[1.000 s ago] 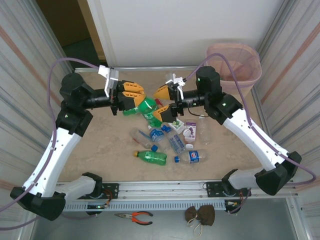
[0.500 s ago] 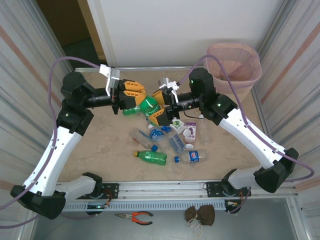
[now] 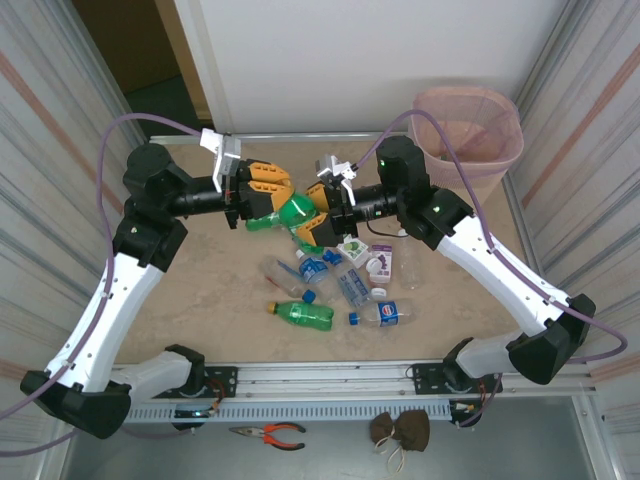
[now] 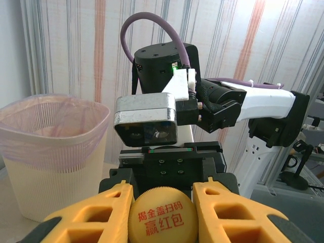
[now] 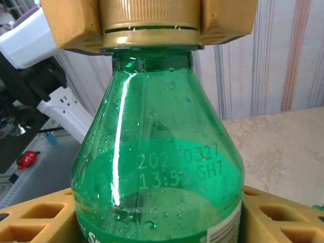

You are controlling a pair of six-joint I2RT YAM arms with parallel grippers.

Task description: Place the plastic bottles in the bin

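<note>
Above the table (image 3: 200,290), well apart from the bin (image 3: 497,150), 1 green bottle (image 3: 293,213) hangs between 2 arms. Left jaws pinch its yellow cap (image 4: 162,217). Right jaws flank its belly; whether they grip, I cannot tell. It looks light, thin-walled and wet, so the stiff neck likely holds best.

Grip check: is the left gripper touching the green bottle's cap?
Touching. Left wrist view: the left gripper clamps the yellow cap, no gap at either finger.

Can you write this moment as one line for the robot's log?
left gripper: shut on round yellow cap | green plastic bottle: cap up between both grippers | right gripper: fingers flank bottle body, grip unclear | pale pink mesh bin: upright, far right
</note>
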